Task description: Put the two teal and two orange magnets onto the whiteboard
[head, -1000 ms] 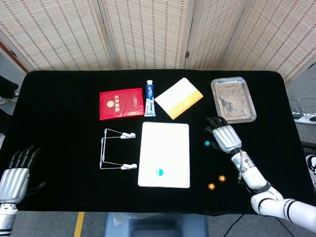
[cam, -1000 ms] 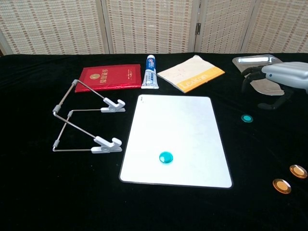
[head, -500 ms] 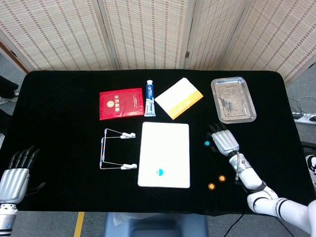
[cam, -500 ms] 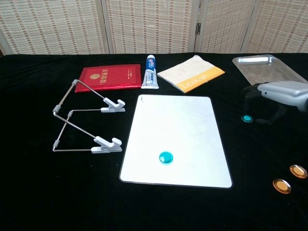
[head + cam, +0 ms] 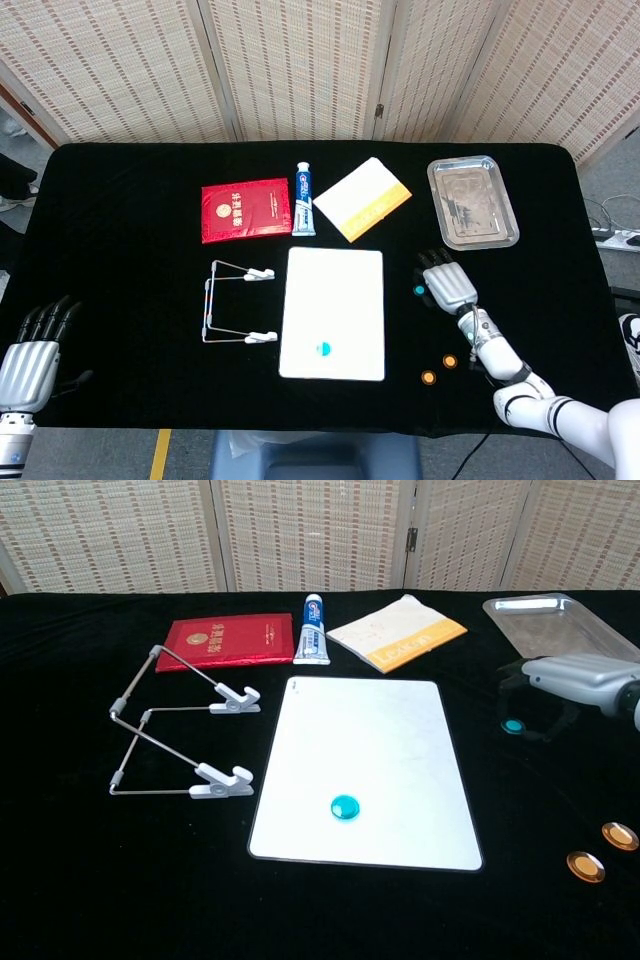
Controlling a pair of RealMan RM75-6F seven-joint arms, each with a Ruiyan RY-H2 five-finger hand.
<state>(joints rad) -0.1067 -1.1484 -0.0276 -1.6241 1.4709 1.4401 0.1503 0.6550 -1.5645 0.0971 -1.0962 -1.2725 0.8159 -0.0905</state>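
Your right hand (image 5: pixel 446 283) sits right of centre in the head view, palm down over the black table (image 5: pixel 130 230), its dark fingertips curled around the loose teal magnet (image 5: pixel 512 726). In the chest view that magnet lies on the cloth right under the fingers (image 5: pixel 512 679); whether they touch or pinch it, you cannot tell from either view.

The other teal magnet (image 5: pixel 345 806) already rests on the whiteboard (image 5: pixel 370 740), in its lower half, near the middle. The whiteboard lies flat at the centre of the frame.

The two orange magnets (image 5: pixel 585 866) (image 5: pixel 620 835) lie side by side on the cloth at the lower right, off the board and apart from your right hand.

Your left hand (image 5: pixel 35 360) hangs at the lower left corner of the head view, over the table's near left corner, fingers straight and slightly apart, holding nothing.

Left of the whiteboard stands a wire stand with white clips (image 5: pixel 175 725). Along the upper part of the frame, from left to right: a red booklet (image 5: pixel 217 640), a toothpaste tube (image 5: pixel 315 630), a yellow-and-white notepad (image 5: pixel 397 632) and a metal tray (image 5: pixel 555 620).
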